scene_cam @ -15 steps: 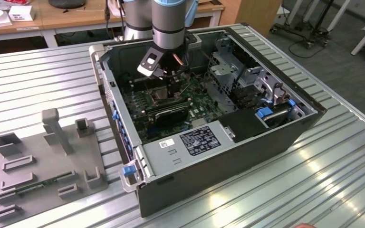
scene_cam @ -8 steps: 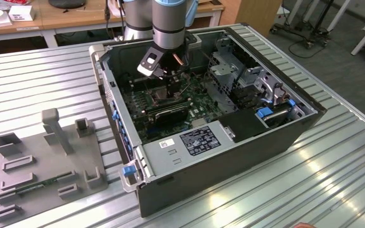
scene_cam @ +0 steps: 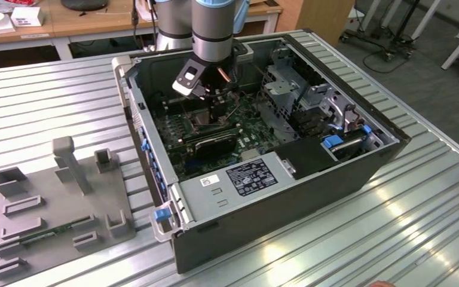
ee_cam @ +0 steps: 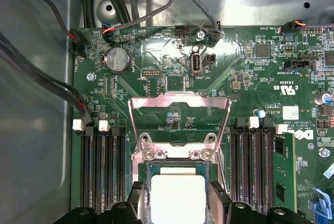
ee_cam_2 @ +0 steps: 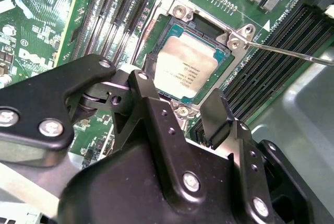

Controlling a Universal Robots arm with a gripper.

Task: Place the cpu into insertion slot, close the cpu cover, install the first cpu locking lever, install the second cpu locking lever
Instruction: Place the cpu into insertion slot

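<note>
The cpu (ee_cam_2: pixel 185 65) lies flat in the insertion slot (ee_cam_2: pixel 180 11) on the green motherboard, pale silvery top up. In the first wrist view the cpu (ee_cam: pixel 177 195) sits between two black fingertips (ee_cam: pixel 136 190) that stand a little off its sides. My gripper (ee_cam_2: pixel 177 101) is open just above it and holds nothing. The cpu cover (ee_cam: pixel 180 102), a silvery frame, stands tilted up off the slot's rim (ee_cam: pixel 177 153) at its hinge side. A thin locking lever (ee_cam_2: pixel 292 54) sticks out free beside the socket. In the exterior view my gripper (scene_cam: pixel 212 113) reaches down inside the computer case.
Long black memory slots (ee_cam: pixel 102 166) flank the socket on both sides. Cables (ee_cam: pixel 52 83) run along the case wall. The case (scene_cam: pixel 293 179) walls and a drive cage (scene_cam: pixel 293 89) hem the arm in. A grey fixture (scene_cam: pixel 62 203) lies on the table at the exterior view's left.
</note>
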